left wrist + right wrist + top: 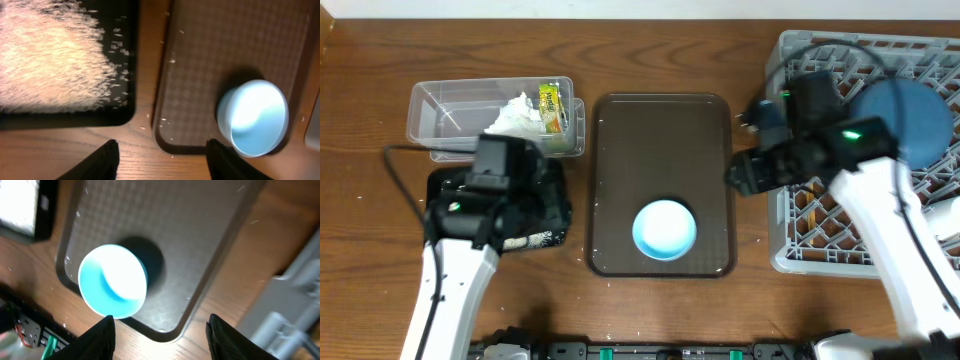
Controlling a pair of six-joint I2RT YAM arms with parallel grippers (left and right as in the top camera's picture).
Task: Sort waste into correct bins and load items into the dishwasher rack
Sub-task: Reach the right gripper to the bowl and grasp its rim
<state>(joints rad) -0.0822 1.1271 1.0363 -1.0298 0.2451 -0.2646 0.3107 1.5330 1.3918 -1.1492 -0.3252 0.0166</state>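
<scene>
- The bowl (665, 228) sits upright at the near end of the brown tray (660, 140). It looks like the one dish left outside the rack (820, 230), so I judge it the next thing to load.
- The left claw (161, 147) is spread wide and holds nothing. It hangs over the tabletop (360, 60) between the black tray (70, 119) and the brown tray, with the bowl off to its right.
- The right claw (161, 320) is also wide apart and empty. It hovers above the brown tray's right edge with the bowl to one side, which suits a reach from the rack side.
- The rice (45, 55) lies heaped in the black tray, with stray grains on the tabletop and on the brown tray.
- The tissue (515, 115) and wrapper (552, 105) lie in the clear tub (440, 110), so dry litter seems kept apart from food scraps.
- The plate (910, 115) rests in the rack's far part, leaving some near slots free for the bowl.
</scene>
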